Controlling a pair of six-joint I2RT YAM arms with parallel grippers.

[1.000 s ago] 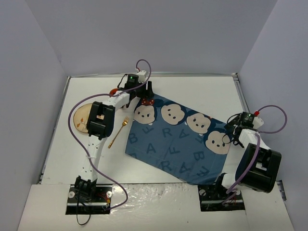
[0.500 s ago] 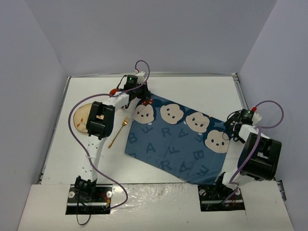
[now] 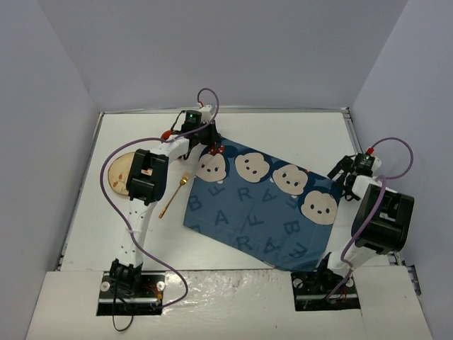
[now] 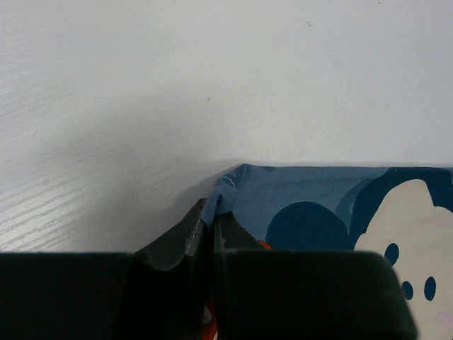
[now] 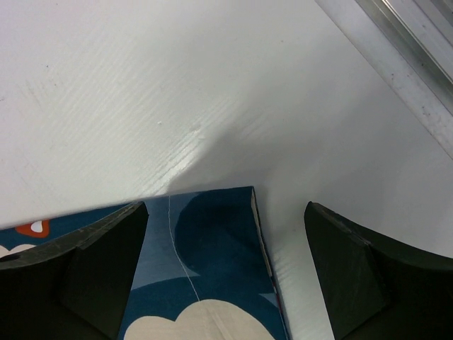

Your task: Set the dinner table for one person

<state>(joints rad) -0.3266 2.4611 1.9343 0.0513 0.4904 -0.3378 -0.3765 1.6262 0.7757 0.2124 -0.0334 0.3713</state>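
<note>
Blue mouse-print cloth (image 3: 262, 205): my left gripper (image 4: 211, 214) is clamped on its far-left corner; my right gripper (image 5: 225, 212) hangs open over the far-right corner.

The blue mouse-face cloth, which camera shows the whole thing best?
The top external view: the whole cloth lies spread on the white table. The left wrist view shows only one corner, pinched in the shut left gripper; the right wrist view shows another corner between the fingers of the open right gripper.
</note>
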